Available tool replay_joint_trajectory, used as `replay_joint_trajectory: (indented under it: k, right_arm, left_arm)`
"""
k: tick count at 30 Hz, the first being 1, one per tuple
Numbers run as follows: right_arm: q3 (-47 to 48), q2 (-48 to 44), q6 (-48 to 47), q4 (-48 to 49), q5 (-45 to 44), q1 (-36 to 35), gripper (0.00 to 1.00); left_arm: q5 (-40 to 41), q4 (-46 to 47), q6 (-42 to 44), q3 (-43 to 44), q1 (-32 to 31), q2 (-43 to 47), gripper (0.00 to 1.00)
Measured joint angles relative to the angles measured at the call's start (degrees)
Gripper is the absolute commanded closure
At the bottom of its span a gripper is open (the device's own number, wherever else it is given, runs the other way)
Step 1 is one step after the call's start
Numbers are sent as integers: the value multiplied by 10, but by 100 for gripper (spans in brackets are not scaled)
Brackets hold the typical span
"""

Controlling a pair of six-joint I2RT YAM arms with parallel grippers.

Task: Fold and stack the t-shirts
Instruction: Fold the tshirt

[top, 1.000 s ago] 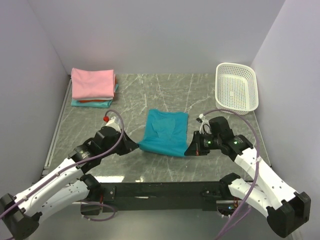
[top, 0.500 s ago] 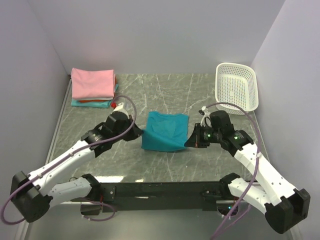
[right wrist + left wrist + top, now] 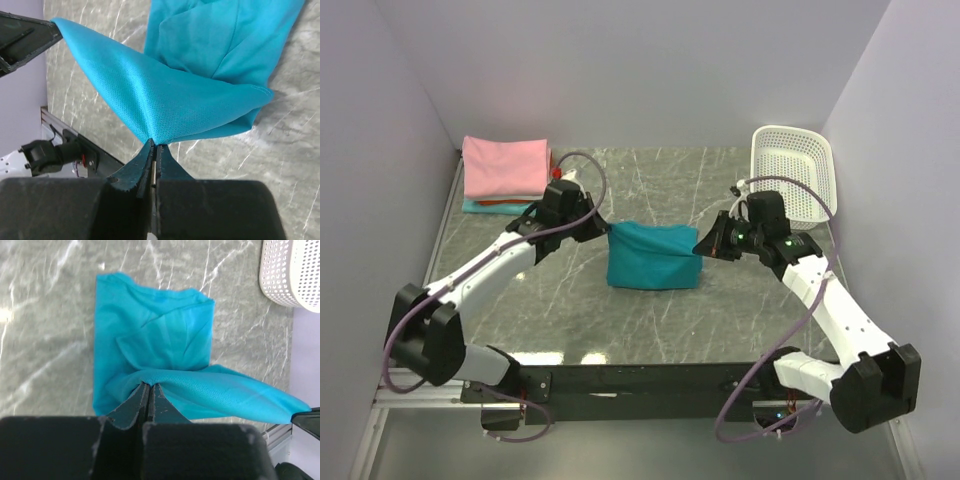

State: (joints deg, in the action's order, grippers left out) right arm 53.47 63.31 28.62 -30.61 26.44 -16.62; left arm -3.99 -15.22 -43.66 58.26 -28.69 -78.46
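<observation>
Worktop: grey marbled slab with walls on the left, far and right sides; the two arm bases sit at its near edge.
Left arm: white and black, reaching from the near left corner toward the middle of the worktop.
Right arm: white and black, reaching from the near right corner toward the middle, its wrist just in front of the basket.
Teal shirt: in the middle of the worktop, partly folded. Its lower layer lies flat on the slab. One edge is lifted and pulled taut between the two grippers, hanging over the flat part.
Stack of shirts: in the far left corner, folded, with a pink shirt on top. Aqua and red edges show beneath it.
Basket: white plastic lattice, in the far right corner, apart from the teal shirt.
Left gripper: fingers pressed together, pinching the left end of the lifted teal edge.
Right gripper: fingers pressed together, pinching the right end of that same edge, where the cloth comes to a point.
</observation>
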Motion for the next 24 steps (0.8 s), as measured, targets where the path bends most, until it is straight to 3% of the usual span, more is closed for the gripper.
replay_joint_trajectory:
  k: [24]
  right_arm:
    - [66, 217, 29, 126, 119, 90, 100]
  left_arm:
    - [-64, 8, 36, 185, 68, -234, 99]
